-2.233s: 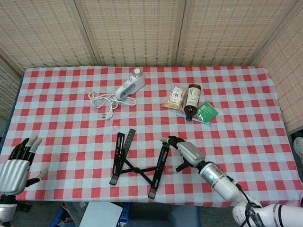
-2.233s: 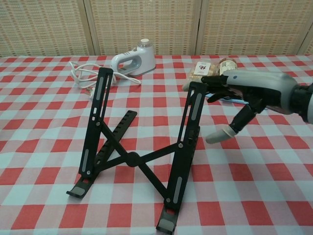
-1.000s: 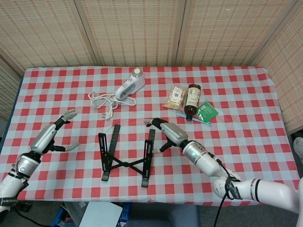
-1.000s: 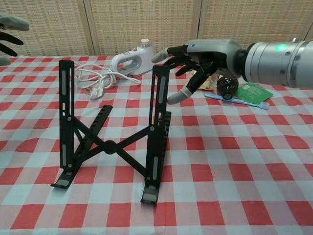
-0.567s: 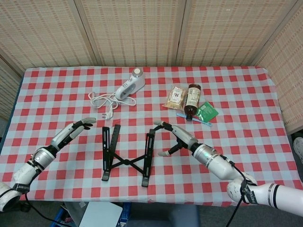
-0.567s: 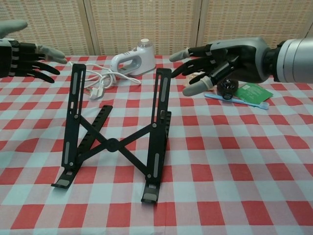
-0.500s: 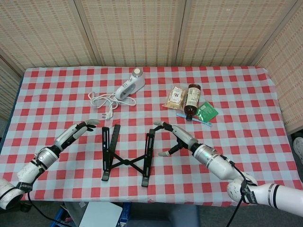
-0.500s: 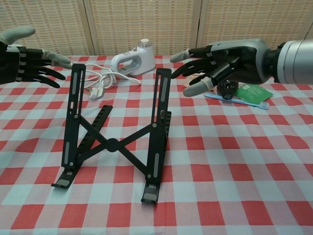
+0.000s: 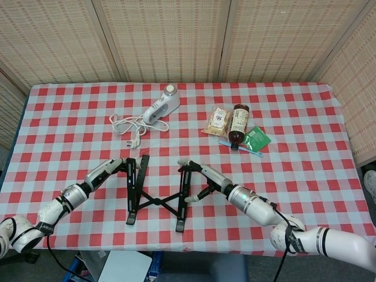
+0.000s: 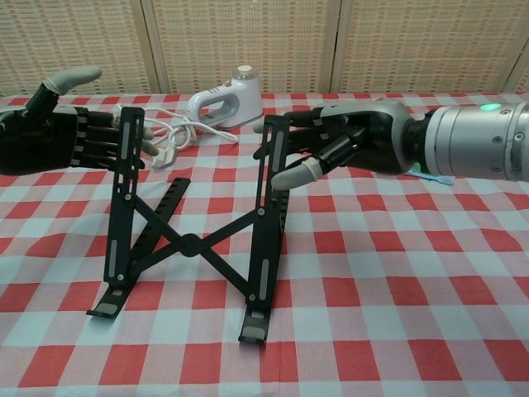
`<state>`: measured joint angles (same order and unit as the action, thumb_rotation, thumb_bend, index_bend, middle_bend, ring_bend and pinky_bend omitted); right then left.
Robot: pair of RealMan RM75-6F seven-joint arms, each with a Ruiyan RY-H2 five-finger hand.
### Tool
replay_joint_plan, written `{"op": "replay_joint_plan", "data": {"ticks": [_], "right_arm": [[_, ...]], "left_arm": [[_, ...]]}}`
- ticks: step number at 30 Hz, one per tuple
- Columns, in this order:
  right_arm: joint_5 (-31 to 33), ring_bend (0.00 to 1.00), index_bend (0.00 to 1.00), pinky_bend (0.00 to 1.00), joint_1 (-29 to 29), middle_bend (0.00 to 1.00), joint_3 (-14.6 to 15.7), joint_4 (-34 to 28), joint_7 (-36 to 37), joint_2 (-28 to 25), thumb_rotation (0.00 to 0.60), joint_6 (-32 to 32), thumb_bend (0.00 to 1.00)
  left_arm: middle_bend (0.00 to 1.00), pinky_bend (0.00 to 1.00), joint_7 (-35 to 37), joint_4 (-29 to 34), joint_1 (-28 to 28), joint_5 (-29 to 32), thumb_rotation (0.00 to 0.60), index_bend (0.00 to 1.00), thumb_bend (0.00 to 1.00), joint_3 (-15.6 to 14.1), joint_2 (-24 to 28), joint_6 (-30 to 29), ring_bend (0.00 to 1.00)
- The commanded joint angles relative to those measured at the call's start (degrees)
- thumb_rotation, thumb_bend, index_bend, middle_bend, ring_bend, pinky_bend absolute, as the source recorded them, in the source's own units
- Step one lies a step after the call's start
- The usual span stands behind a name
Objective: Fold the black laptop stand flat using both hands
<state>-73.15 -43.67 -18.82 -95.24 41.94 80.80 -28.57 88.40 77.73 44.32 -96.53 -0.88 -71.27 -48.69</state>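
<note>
The black laptop stand (image 9: pixel 157 201) stands unfolded on the checked table, its two rails upright and crossed struts (image 10: pixel 190 246) between them. My left hand (image 10: pixel 58 136) is at the top of the left rail from the outside, fingers reaching behind it and thumb raised. My right hand (image 10: pixel 355 141) reaches the top of the right rail from the other side, fingers extended across behind it and thumb below. In the head view the left hand (image 9: pixel 104 171) and right hand (image 9: pixel 205 176) flank the stand. Neither hand is wrapped around a rail.
Behind the stand lie a white handheld appliance (image 9: pixel 161 106) with its coiled cord (image 9: pixel 126 125). At the back right are a brown bottle (image 9: pixel 238 123), a food packet (image 9: pixel 218 120), a green sachet (image 9: pixel 257 139) and a blue toothbrush (image 9: pixel 241 147). The table's front edge is close to the stand's feet.
Both hands have closed in on the stand from either side and now reach the rail tops. Earlier the right hand shifted the stand leftward and the rails drew closer.
</note>
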Motion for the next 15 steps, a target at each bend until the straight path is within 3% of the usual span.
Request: {"op": "replay_joint_plan", "data": {"ticks": [1,5,15], "right_arm": [[-3.2,0.05,0.09,0.08,0.4,0.18,0.4,-0.9,2.9,-0.2,0.6,-0.4,0.0],[-7.7,0.05,0.09,0.08,1.0,0.18,1.5,-1.7,6.5,-1.5,0.6,-2.2,0.0],[-17.4,0.05,0.09,0.08,1.3,0.18,6.1,-4.7,15.0,-5.7,0.6,-8.1,0.0]], "left_arm": [[0.31,0.27,1.8,1.9,0.1,-1.9,0.088,0.32,0.19,-2.2,1.8,-2.6,0.29],[0.31,0.27,2.3,5.1,-0.5,-5.4,0.087,0.32,0.19,-5.4,5.1,-6.5,0.3],[0.31,0.27,-2.5,12.8,-2.9,-8.9,0.09,0.32,0.19,-9.8,10.5,-13.8,0.3]]}}
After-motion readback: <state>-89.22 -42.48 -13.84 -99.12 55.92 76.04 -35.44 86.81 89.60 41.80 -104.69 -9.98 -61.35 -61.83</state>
